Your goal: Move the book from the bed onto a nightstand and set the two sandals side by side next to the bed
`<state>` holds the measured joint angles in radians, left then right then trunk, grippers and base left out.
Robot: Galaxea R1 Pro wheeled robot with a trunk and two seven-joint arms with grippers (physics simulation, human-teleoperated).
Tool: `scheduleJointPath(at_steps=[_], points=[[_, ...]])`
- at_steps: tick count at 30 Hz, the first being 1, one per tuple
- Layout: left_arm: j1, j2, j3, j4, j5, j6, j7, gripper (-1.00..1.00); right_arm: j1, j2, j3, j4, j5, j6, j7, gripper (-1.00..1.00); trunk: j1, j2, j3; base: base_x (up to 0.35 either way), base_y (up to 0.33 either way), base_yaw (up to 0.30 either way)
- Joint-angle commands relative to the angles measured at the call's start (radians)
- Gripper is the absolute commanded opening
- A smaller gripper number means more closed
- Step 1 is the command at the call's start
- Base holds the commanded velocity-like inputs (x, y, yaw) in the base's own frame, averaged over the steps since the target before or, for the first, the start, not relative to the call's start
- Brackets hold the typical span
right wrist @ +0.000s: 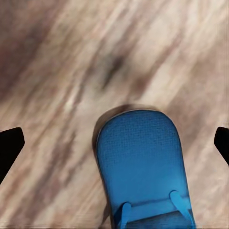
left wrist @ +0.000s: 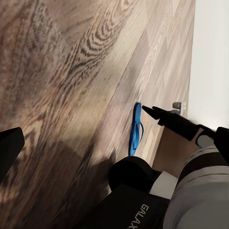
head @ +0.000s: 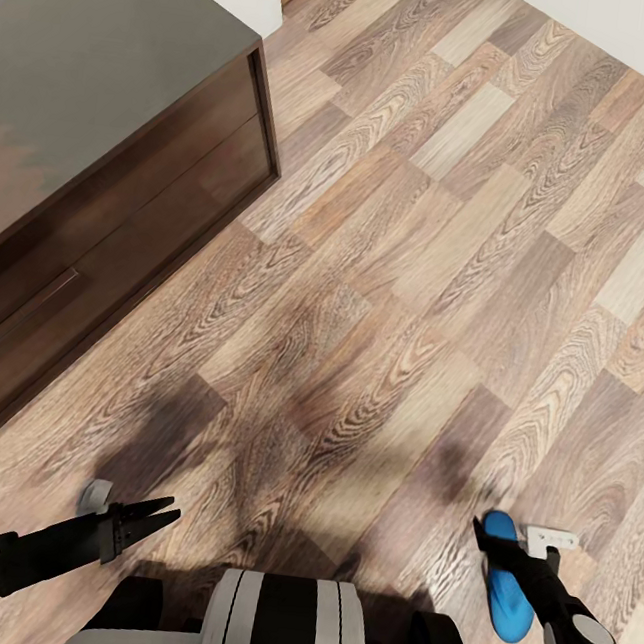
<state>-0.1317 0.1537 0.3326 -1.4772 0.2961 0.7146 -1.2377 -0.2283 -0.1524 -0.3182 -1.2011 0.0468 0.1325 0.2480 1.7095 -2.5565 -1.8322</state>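
Wood-plank floor (head: 419,273) runs beside a dark cabinet (head: 91,153). Right gripper (head: 485,536) hangs with jaws released over a blue sandal (right wrist: 140,162). Left gripper (head: 152,515) looks clenched.

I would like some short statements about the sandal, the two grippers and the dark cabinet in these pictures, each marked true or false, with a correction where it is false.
1. A blue sandal lies on the wood floor near the right gripper. True.
2. The right gripper is closed on the sandal. False: in the right wrist view its fingers stand wide apart on either side of the sandal, with the floor visible between.
3. A dark brown cabinet stands at the left of the head view. True.
4. The left gripper holds a book. False: it holds nothing.
5. Two sandals lie side by side. False: one sandal is visible.
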Motion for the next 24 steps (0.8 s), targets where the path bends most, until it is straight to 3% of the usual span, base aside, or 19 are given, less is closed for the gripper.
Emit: scheduleJointPath(at_steps=[1,11,17,24], points=[[0.000,0.000,0.000,0.000,0.003,0.009,-0.002,1.00,0.000,0.000,-0.002,0.005,0.005,0.005,0.007,1.00,0.000,0.000,0.000,0.000,0.000,0.000],[0.000,0.000,0.000,0.000,0.002,0.009,-0.002,1.00,0.000,-0.001,-0.005,0.124,0.005,-0.001,0.007,1.00,0.000,0.000,0.000,0.000,0.000,0.000],[0.000,0.001,0.000,0.000,0.002,0.009,-0.002,1.00,0.000,-0.004,-0.006,0.195,0.005,-0.057,0.007,1.00,0.000,0.000,0.000,0.000,0.000,0.000],[0.000,0.000,0.000,0.000,0.002,0.009,-0.002,1.00,0.000,-0.025,-0.007,0.223,0.004,-0.071,0.006,1.00,0.000,0.000,0.000,0.000,0.000,0.000]])
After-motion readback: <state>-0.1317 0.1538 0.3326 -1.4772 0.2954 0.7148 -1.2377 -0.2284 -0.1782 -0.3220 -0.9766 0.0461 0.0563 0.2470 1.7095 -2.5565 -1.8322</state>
